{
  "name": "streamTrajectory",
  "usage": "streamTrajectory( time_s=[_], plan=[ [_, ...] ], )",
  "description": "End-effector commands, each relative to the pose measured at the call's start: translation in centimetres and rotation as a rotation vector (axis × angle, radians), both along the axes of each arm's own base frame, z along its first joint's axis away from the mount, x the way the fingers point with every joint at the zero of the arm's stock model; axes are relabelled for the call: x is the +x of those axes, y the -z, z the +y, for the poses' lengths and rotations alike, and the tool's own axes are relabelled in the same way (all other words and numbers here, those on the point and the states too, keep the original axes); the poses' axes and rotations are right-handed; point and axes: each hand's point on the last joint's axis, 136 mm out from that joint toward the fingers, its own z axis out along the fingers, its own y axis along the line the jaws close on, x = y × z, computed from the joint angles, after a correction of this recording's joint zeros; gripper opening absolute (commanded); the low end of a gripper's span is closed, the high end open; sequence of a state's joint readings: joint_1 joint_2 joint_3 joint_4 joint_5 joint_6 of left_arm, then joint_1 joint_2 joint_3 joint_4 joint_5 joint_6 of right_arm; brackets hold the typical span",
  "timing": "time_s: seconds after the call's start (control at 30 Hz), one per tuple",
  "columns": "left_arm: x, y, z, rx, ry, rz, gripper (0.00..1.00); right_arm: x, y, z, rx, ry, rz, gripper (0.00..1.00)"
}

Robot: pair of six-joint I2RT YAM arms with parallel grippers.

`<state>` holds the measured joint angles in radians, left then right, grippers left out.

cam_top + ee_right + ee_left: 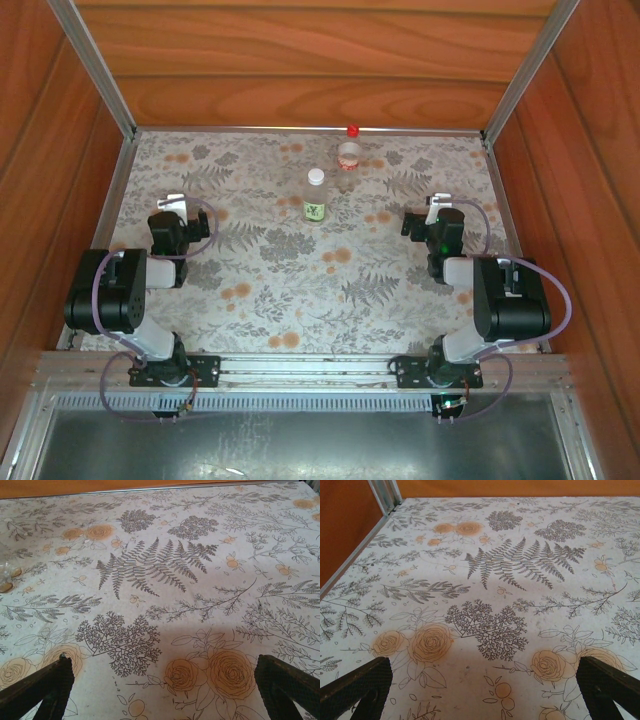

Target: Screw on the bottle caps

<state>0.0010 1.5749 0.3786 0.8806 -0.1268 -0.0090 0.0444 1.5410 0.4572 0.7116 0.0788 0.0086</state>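
Two clear bottles stand upright near the back middle of the table. The green-and-white labelled bottle (pixel 316 205) carries the white cap (pixel 316 177) on its neck. Behind it to the right, the pinkish-red labelled bottle (pixel 348 160) has the red cap (pixel 352 130) at its top. How tightly either cap sits I cannot tell. My left gripper (pixel 172 203) (pixel 485 690) hovers open over bare print, well left of the bottles. My right gripper (pixel 437 205) (pixel 165 690) is open too, well to their right. A sliver of clear bottle (pixel 4 572) shows at the right wrist view's left edge.
The floral tabletop (pixel 300 290) is boxed in by wooden walls (pixel 300 60) at the back and both sides, with aluminium posts (pixel 95 70) in the rear corners. A metal rail (pixel 300 365) runs along the near edge by the arm bases.
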Motion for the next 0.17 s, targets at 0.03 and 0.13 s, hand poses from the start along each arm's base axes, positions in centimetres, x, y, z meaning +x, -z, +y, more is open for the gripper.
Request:
streamTrajectory(
  time_s=[0.03,0.13],
  plan=[
    [0.6,-0.8,0.33,-0.008,-0.015,-0.031,1.0,0.54,-0.99,-0.2,-0.005,-0.003,-0.03,1.0],
    [0.55,-0.79,0.32,-0.008,-0.016,-0.031,1.0,0.5,-1.0,-0.17,-0.003,-0.005,-0.031,1.0]
  ],
)
